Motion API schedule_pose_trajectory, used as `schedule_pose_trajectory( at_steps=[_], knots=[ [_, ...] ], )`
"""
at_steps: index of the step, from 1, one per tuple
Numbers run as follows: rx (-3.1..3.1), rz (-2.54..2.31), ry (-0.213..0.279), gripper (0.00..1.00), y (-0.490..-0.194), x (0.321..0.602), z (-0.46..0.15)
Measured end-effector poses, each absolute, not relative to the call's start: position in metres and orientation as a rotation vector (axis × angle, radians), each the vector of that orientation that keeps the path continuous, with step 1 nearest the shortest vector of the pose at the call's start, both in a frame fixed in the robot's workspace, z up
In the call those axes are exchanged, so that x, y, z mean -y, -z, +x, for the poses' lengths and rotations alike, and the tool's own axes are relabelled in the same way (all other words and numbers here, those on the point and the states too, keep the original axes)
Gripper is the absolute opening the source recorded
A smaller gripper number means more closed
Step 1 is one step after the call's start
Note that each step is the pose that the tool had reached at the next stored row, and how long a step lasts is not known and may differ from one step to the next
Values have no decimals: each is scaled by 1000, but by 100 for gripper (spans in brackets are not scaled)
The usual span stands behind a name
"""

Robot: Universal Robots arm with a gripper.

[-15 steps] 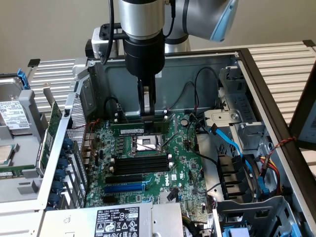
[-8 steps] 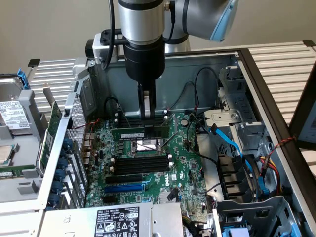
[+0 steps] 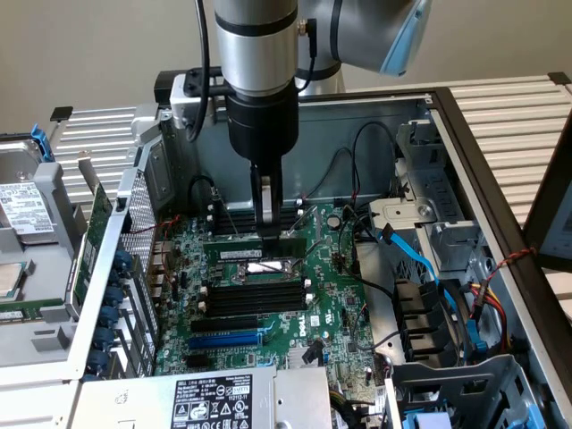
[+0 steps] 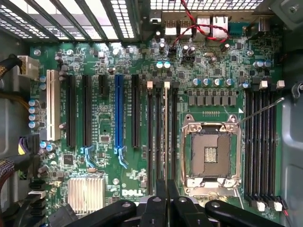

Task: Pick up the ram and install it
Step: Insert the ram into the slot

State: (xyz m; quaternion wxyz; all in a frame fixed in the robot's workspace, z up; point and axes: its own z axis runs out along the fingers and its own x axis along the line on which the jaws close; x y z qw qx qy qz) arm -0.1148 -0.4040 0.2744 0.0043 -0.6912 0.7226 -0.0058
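Note:
The ram (image 3: 243,254), a thin green stick with a white label, hangs on edge from my gripper above the black memory slots beside the CPU socket (image 3: 264,269) of the green motherboard (image 3: 331,304). My gripper (image 3: 265,238) reaches straight down into the open computer case and is shut on the ram's top edge near its middle. In the wrist view the ram (image 4: 165,127) shows edge-on as a pale thin line between black slots, running out from my gripper (image 4: 166,189). The stick is not yet seated in a slot.
Empty black memory slots (image 3: 255,299) lie on the socket's other side, and a blue slot (image 3: 223,340) on the ram's side. Black and blue cables (image 3: 420,259) and drive bays crowd the exterior view's right. The case wall (image 3: 134,197) and a labelled power supply (image 3: 210,400) border the board.

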Motion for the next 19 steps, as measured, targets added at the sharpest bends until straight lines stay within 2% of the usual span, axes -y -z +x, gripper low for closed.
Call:
schedule_pose_trajectory(
  at_steps=[19],
  knots=[
    [-2255,-2175,18,13,-265,409,-115]
  ],
)
